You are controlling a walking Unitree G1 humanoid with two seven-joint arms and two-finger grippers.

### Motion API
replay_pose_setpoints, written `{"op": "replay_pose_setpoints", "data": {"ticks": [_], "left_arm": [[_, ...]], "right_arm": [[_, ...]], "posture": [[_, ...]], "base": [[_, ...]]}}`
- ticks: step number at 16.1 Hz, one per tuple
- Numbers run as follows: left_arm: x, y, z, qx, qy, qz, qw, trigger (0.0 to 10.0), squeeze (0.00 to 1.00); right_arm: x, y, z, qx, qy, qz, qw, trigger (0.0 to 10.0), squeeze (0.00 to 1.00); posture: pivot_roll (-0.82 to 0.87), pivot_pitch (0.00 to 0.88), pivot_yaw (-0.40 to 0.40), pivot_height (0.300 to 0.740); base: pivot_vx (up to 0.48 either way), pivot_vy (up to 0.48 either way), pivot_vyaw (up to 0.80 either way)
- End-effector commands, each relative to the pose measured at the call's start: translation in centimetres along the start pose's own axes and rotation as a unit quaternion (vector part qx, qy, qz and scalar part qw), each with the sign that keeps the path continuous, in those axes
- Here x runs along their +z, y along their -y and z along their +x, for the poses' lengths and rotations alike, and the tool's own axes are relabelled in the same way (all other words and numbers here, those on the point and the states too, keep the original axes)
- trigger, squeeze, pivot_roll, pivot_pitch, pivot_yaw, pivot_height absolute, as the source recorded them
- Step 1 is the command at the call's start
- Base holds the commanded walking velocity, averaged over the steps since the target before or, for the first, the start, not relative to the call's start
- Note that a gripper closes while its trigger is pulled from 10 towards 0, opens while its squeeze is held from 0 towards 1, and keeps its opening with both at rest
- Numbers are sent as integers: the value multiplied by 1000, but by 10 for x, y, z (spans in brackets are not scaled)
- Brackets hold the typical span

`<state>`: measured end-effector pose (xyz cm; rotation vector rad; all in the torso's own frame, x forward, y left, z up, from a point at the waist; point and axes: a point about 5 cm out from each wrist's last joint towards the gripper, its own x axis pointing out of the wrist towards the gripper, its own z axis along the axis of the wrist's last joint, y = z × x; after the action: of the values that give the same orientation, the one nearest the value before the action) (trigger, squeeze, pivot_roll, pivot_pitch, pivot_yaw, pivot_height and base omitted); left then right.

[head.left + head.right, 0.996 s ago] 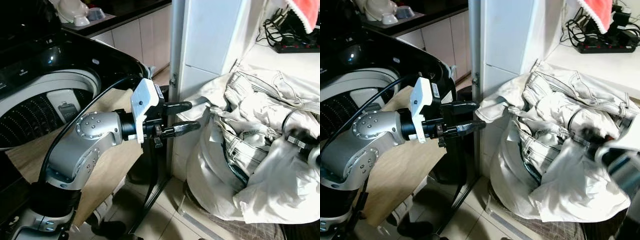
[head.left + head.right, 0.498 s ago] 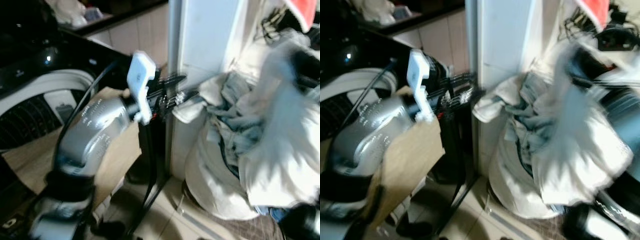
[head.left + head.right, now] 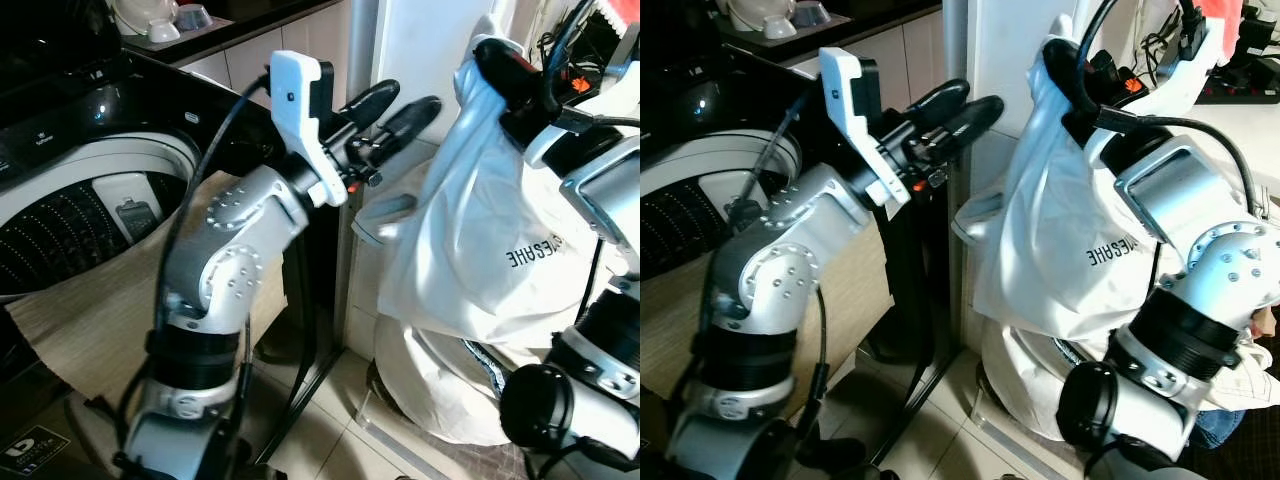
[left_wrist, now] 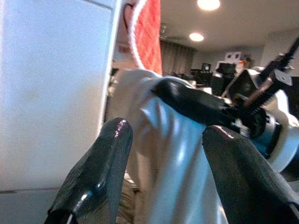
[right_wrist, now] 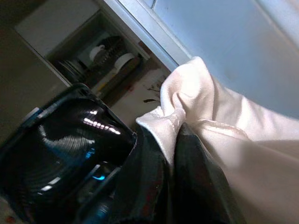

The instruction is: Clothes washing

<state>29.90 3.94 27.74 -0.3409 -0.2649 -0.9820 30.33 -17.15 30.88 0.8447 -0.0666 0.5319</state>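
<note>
- The right gripper (image 3: 487,58) is raised high, its fingers (image 5: 187,154) pinched on a fold of a white garment (image 3: 470,230) with printed lettering.
- The garment hangs from that grip in front of the white cabinet (image 3: 420,50), above the heap of pale laundry (image 3: 440,390) on the floor.
- The left gripper (image 3: 395,103) sits just beside the garment's top, fingers (image 4: 98,172) spread, holding nothing.
- The open washing machine drum (image 3: 70,220) is to the robot's left.
</note>
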Motion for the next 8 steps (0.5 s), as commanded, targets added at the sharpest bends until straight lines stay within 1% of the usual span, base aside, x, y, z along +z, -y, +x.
{"op": "replay_pose_setpoints", "data": {"ticks": [1,2,3,4,5,6,7,8], "left_arm": [[-7,1,1,10,-20,7,1000,10000,1000],[-13,0,4,28,-31,19,999,10000,1000],[-18,1,6,32,-38,19,999,10000,1000],[-23,-1,8,47,-48,23,997,10000,1000],[-25,0,10,49,-48,12,998,10000,1000],[-30,0,11,49,-56,28,997,10000,824],[-33,-3,10,58,-61,52,995,10000,0],[-34,-6,9,68,-54,48,995,10000,0]], "right_arm": [[-2,-5,-2,18,2,18,1000,0,0],[-5,-10,-2,34,-1,37,999,0,0],[-8,-14,-2,52,-2,52,997,0,0],[-10,-19,-3,75,-4,71,995,0,0],[-12,-23,-4,89,-8,82,993,0,0],[-15,-26,-6,108,-14,97,989,0,0],[-16,-30,-8,122,-17,109,986,0,0],[-16,-31,-9,130,-20,116,985,0,0]], "posture": [[-123,0,25,740],[-124,0,26,740],[-126,0,28,740],[-129,0,29,740],[-129,0,30,740],[-129,0,29,740],[-129,0,29,740],[-133,0,30,740]], "base": [[0,0,0],[0,0,0],[0,0,0],[0,0,0],[0,0,0],[0,0,0],[0,0,0],[0,0,0]]}}
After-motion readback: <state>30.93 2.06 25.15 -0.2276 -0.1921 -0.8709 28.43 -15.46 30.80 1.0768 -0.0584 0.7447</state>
